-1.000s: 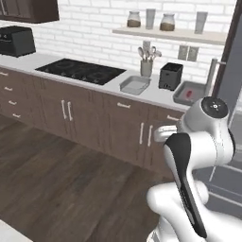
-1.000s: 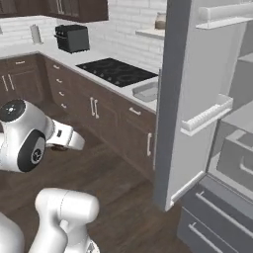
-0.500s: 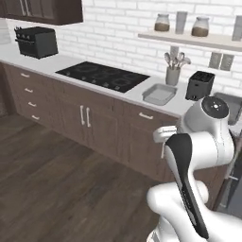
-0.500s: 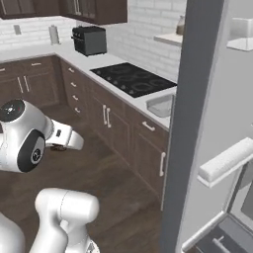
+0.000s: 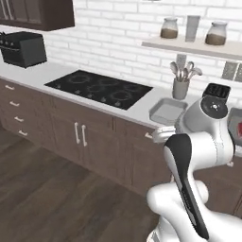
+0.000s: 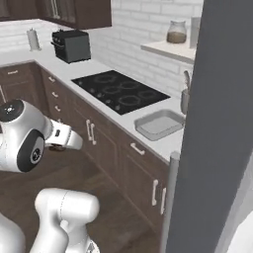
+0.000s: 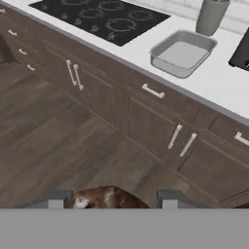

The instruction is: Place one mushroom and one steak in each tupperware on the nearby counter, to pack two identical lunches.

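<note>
**Mushroom carried toward the tray**

The pincer is pinching a brown mushroom above the floor, well apart from the counter. The empty tupperware stands beside the cooktop. Next, I think, the arm must reach over it and let go.

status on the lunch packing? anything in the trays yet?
Done: one steak in the farther tupperware. The nearer tupperware on the counter beside the cooktop is empty. In hand: the gripper holds a brown mushroom between its fingertips, over the floor short of the cabinets. Left: that mushroom, plus the other mushroom and the other steak.
</note>
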{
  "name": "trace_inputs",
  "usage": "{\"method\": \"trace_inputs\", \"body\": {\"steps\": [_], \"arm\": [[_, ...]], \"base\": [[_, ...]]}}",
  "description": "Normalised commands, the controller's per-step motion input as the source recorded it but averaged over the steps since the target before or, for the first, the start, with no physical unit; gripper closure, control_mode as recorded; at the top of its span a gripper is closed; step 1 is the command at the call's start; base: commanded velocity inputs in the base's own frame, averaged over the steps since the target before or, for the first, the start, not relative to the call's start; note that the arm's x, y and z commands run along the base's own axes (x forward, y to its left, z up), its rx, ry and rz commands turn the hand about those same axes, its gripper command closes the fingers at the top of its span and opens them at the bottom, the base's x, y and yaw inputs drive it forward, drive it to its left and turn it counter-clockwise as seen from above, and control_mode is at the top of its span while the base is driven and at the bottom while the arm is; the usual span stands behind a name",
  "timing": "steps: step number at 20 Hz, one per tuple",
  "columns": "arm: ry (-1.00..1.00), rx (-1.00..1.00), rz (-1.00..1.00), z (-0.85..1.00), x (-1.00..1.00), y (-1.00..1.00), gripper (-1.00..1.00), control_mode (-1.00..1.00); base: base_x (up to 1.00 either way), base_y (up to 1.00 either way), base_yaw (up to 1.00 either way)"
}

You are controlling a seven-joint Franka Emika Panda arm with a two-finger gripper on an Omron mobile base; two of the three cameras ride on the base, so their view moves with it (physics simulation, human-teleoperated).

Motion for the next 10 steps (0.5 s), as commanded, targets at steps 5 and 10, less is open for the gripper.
{"method": "trace_inputs", "body": {"steps": [5,10], "arm": [[0.0,0.0,0.0,0.0,0.0,0.0,1.0,1.0],[0.0,0.0,0.0,0.0,0.0,0.0,1.0,1.0]], "base": [[0.97,0.12,-0.56],[0.58,0.17,-0.7]]}}
